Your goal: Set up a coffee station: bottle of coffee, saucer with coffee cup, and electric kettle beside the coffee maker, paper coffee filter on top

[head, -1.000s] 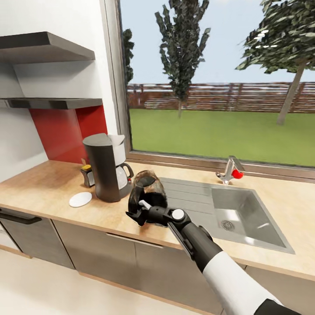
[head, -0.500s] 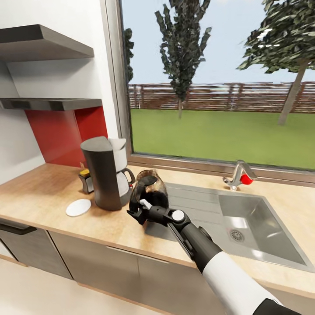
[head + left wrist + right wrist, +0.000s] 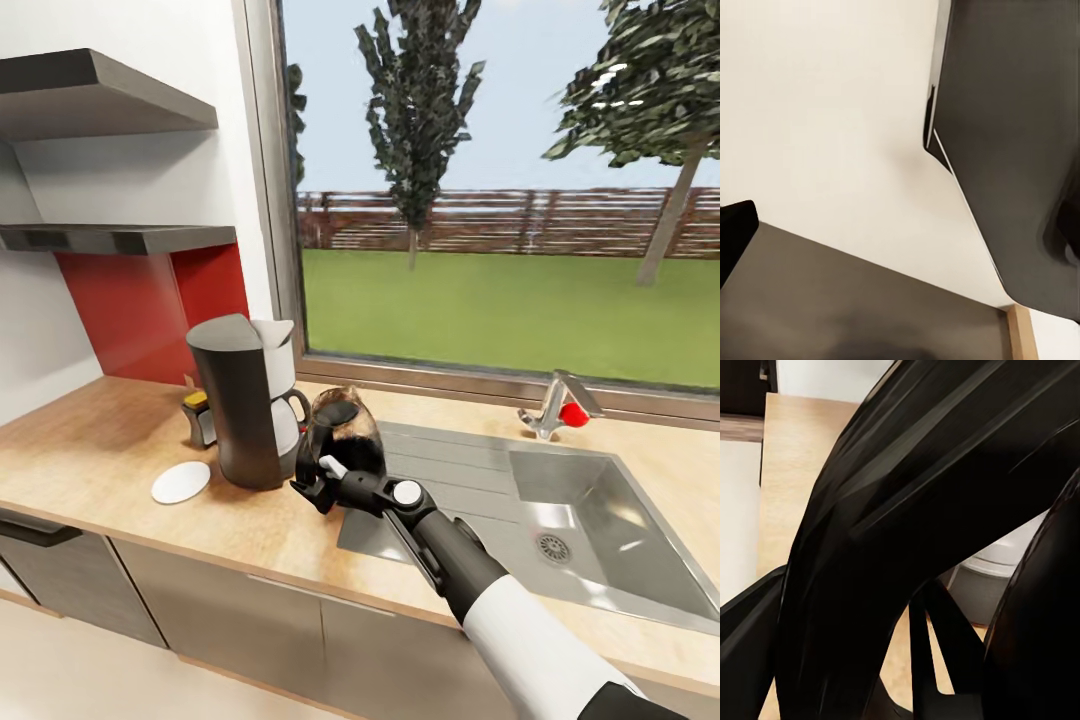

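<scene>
Right arm: stretched forward and leftward from lower right, wrist level. Right tool (image 3: 318, 482): pinching the black handle of the clear glass domed electric kettle (image 3: 345, 440), which sits just beside the tall dark-grey cylindrical coffee maker (image 3: 240, 400) over the tan wood-look surface (image 3: 100, 440). Left tool: state cannot be told.

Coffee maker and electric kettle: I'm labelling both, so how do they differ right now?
The coffee maker is a tall matte dark-grey cylinder; the electric kettle is a much shorter clear glass dome with a black lid. The coffee maker stands free on the kitchen countertop; the kettle is gripped at its handle by the right gripper, beside the coffee maker. Both are upright.
</scene>
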You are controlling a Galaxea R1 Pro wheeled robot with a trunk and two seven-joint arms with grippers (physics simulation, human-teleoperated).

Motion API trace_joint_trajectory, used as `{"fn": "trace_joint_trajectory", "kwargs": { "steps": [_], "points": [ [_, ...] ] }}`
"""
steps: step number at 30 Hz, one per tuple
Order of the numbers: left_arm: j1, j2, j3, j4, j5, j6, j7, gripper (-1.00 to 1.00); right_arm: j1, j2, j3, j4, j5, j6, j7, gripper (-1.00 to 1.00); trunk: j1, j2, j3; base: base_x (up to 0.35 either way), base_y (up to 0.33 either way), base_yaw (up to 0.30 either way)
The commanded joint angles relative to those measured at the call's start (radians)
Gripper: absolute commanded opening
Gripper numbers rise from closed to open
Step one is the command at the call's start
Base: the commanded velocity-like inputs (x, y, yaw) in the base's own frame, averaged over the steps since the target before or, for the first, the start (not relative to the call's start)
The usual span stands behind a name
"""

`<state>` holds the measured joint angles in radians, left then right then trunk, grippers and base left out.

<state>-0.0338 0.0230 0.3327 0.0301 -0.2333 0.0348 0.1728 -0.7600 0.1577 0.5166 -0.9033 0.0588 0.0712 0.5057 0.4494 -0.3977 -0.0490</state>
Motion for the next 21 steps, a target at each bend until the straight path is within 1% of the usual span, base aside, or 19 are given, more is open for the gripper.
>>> {"fn": "trace_joint_trajectory", "kwargs": {
  "steps": [1,4,7,10,16,21],
  "points": [
    [-0.001,0.0,0.007,0.002,-0.011,0.001,0.004,1.0,-0.001,0.0,-0.001,-0.002,0.002,0.005,0.004,-1.0,0.001,-0.002,-0.002,0.003,0.002,0.0],
    [-0.001,-0.001,0.007,0.002,-0.011,0.002,0.004,1.0,-0.001,0.0,-0.002,0.004,0.002,0.004,0.004,-1.0,0.001,-0.002,-0.002,0.0,0.0,0.0],
    [-0.001,-0.001,0.008,0.002,-0.011,0.002,0.004,1.0,-0.001,0.001,-0.001,0.046,0.0,0.0,0.004,-1.0,0.001,-0.002,-0.002,0.0,0.0,0.0],
    [-0.001,0.0,0.008,0.002,-0.011,0.002,0.004,1.0,-0.001,0.002,-0.001,0.072,0.001,-0.047,0.004,-1.0,0.001,-0.002,-0.002,0.0,0.0,0.0],
    [-0.001,0.0,0.008,0.002,-0.011,0.002,0.005,1.0,-0.001,0.003,-0.001,0.091,0.003,-0.065,0.003,-1.0,0.001,-0.002,-0.002,0.0,0.0,0.0],
    [-0.001,0.0,0.008,0.002,-0.011,0.002,0.005,1.0,-0.001,0.003,-0.001,0.095,0.003,-0.066,0.003,-1.0,0.001,-0.002,-0.002,0.07,0.137,0.0]
  ]
}}
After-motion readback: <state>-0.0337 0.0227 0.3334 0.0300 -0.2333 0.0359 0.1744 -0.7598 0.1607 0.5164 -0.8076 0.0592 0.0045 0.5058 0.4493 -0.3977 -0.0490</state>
